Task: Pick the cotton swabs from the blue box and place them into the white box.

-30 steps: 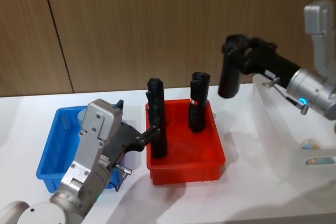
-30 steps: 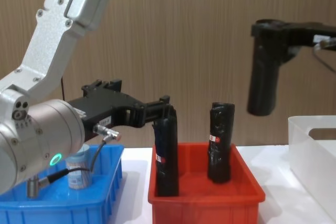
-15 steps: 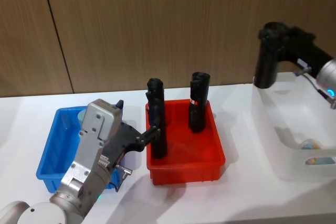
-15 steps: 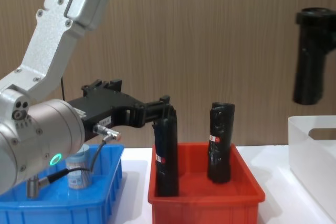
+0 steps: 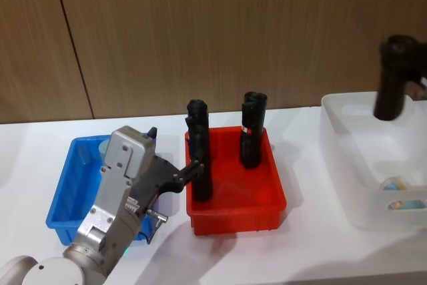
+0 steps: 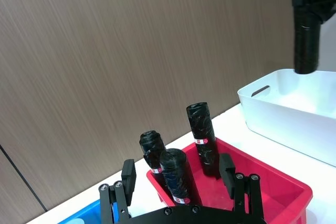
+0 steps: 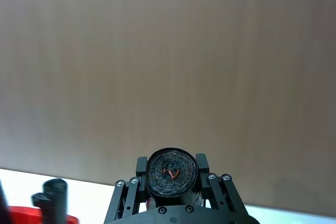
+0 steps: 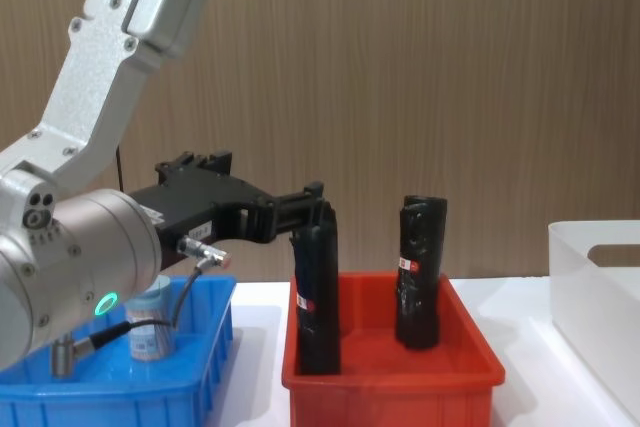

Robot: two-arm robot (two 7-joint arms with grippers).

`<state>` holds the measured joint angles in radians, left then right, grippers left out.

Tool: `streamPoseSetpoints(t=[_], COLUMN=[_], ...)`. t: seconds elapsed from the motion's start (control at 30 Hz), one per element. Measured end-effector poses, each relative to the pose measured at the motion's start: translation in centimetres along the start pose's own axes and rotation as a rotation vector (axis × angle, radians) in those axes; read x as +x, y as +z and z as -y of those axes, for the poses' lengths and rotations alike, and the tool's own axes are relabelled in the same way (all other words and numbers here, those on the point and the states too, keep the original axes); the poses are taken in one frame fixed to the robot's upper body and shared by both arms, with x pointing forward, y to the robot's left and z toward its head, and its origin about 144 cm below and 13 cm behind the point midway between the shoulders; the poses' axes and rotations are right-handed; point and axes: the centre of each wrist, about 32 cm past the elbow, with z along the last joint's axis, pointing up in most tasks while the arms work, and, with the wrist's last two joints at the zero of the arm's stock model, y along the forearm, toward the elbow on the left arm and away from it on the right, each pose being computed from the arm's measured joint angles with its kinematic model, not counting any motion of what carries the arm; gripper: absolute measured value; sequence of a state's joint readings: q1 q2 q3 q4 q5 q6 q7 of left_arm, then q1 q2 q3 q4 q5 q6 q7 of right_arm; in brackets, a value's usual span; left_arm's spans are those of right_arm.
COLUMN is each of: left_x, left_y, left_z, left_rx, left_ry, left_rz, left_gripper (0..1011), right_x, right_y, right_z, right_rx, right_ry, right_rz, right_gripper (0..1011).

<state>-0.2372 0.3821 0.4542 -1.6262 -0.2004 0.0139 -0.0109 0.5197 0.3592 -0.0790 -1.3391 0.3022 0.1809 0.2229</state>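
Observation:
The blue box [image 5: 67,195] sits at the left with one cotton swabs tub [image 8: 150,325] standing in it, its pale lid [image 5: 105,142] just showing past my left arm. My left gripper [image 5: 191,170] hangs open between the blue box and the red bin, its fingers [image 6: 128,177] spread wide with nothing between them. The white box [image 5: 347,165] stands at the right and holds two cotton swabs tubs [image 5: 397,183]. Above its far side my right gripper [image 7: 172,174] is shut on a tall black roll [image 5: 389,81], which hangs upright.
A red bin [image 5: 233,211] stands in the middle between the two boxes, with three tall black rolls [image 5: 252,131] upright in it. A wood-panelled wall runs behind the white table [image 5: 300,251].
My right gripper has carried the black roll to the right, from beside the red bin to over the white box, leaving the chest view. The left arm has not moved.

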Motion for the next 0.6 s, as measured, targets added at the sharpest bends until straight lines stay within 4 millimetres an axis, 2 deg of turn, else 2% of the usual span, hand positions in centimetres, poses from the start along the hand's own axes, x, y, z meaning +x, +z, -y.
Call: streamPoseSetpoints(t=[0.43, 0.6], left_x=[0.0, 0.0], left_y=[0.0, 0.0], left_z=[0.0, 0.0], left_rx=[0.0, 0.0], left_ry=[0.0, 0.0], left_rz=[0.0, 0.0], left_gripper=[1004, 1004], right_x=[3.1, 3.7], right_y=[-2.3, -2.8], right_z=[0.9, 1.0], right_rx=[-0.141, -0.167], right_ry=[-0.146, -0.161], right_rz=[-0.037, -0.046], right_gripper=[540, 670])
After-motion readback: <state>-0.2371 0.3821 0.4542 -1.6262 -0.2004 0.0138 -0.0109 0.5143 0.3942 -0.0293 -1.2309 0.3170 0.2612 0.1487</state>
